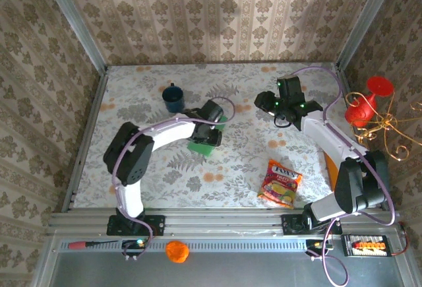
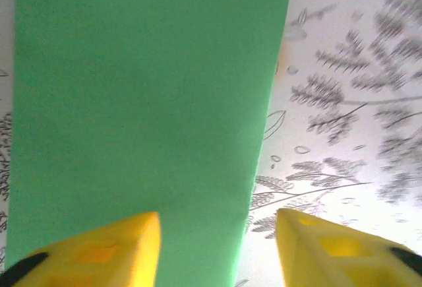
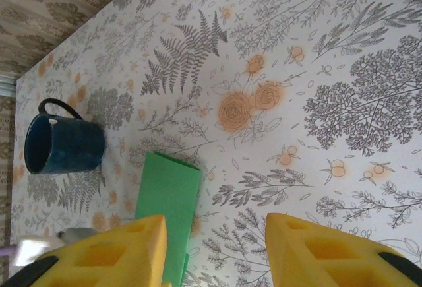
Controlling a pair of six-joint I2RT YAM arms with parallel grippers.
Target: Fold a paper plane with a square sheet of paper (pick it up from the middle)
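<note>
Left tool (image 2: 217, 224) hangs released over the green paper (image 2: 145, 102); right tool (image 3: 214, 224) also released, well apart.

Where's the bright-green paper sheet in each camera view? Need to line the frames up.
Top external: the bright-green paper sheet lies mid-table, left of centre.
Left wrist: it covers the left and centre of the picture.
Right wrist: it sits at lower left.
Shared landmark: the dark-blue mug, standing near the paper in the top and right wrist views.
</note>
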